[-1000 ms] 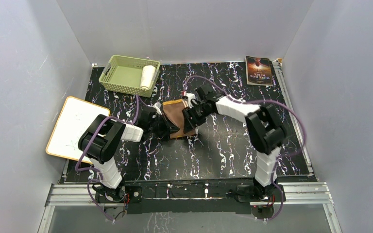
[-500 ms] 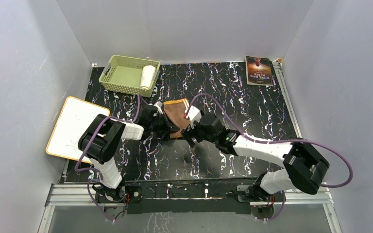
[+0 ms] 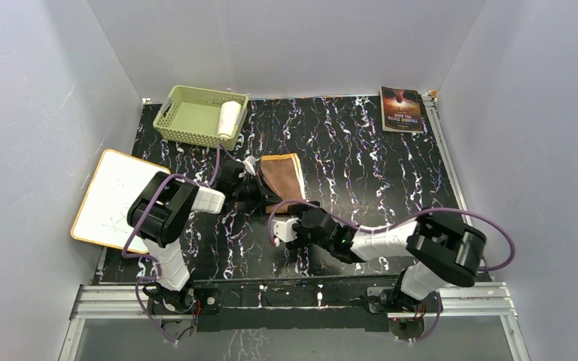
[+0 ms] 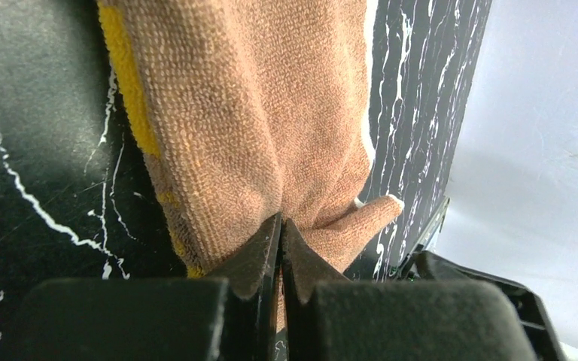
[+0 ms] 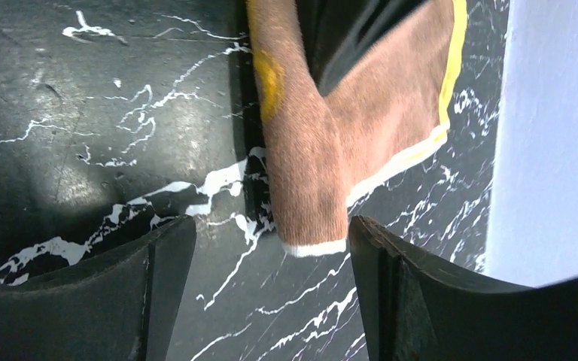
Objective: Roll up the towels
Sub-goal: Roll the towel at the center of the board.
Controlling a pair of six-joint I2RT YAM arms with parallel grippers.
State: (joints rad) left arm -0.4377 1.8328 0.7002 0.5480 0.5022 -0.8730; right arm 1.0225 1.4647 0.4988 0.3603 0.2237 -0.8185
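Limp brown towel pinched; white one rolled

Two towels. The brown towel [image 3: 284, 179] lies near the bench [image 3: 391, 188] centre. It looks soft, light and floppy, probably best taken at a hem corner. The left jaws clamp its 9 o'clock edge and the right jaws stand apart at its 6 o'clock end. The white towel [image 3: 229, 118], rolled, sits in one basket [image 3: 188, 120] at 11 o'clock.

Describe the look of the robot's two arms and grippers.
The left arm and right arm alternate white shells with bulky black joints; purple cables loop along each. The left gripper and right gripper have matte black wedge-shaped fingers.
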